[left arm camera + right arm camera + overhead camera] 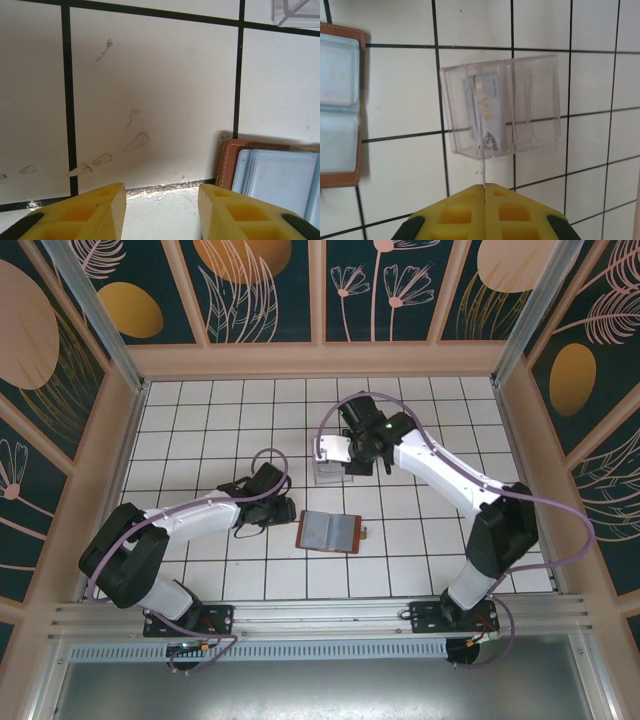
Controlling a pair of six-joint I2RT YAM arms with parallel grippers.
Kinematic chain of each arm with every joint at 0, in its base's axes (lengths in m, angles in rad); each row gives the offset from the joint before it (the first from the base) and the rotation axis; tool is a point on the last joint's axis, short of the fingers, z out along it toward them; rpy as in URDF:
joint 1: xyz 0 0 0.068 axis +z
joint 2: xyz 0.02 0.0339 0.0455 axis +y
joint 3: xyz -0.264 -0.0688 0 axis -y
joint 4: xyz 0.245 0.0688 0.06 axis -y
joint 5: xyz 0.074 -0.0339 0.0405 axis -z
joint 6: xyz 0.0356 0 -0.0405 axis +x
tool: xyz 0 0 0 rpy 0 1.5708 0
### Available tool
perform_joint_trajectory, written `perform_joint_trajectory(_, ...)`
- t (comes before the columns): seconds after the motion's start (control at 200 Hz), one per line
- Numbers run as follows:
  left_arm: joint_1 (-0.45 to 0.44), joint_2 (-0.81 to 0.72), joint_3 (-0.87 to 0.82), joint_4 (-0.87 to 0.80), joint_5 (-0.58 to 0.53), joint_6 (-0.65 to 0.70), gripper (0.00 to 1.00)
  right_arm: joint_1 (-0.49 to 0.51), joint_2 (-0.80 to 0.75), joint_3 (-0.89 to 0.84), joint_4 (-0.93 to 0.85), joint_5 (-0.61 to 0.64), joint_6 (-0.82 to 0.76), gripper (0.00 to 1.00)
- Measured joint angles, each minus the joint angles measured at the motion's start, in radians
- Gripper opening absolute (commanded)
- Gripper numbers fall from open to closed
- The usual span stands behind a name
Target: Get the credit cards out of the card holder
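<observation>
The card holder (pixel 327 531) lies open on the tiled table, brown leather round grey-blue pockets. My left gripper (pixel 258 512) hovers just left of it; in the left wrist view this gripper (pixel 161 192) is open over bare tile, with the card holder's corner (pixel 272 172) at the lower right. My right gripper (pixel 484 187) is shut on a thin credit card seen edge-on (pixel 482 150), held over a clear acrylic stand (pixel 535 100). Another credit card (pixel 489 112) stands inside that stand. From above, the held card (pixel 332 449) is pale white-grey at the right gripper (pixel 347 454).
The clear stand (pixel 327 474) sits behind the card holder, near the table's middle. Wooden frame walls (pixel 320 360) enclose the white tiled table (pixel 200 420) on three sides. The card holder's back part (pixel 337 100) lies at the left edge of the right wrist view.
</observation>
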Motion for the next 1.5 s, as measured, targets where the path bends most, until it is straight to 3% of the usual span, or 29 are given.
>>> perform_joint_trajectory(0.876, 0.018, 0.054, 0.016, 0.002, 0.0, 0.027, 0.43, -0.016, 0.413, 0.492, -0.219, -0.036, -0.109, 0.0)
perform_joint_trajectory(1.501, 0.021, 0.071, 0.036, 0.003, -0.001, 0.037, 0.43, -0.044, 0.538, 0.563, -0.244, -0.037, -0.136, 0.0)
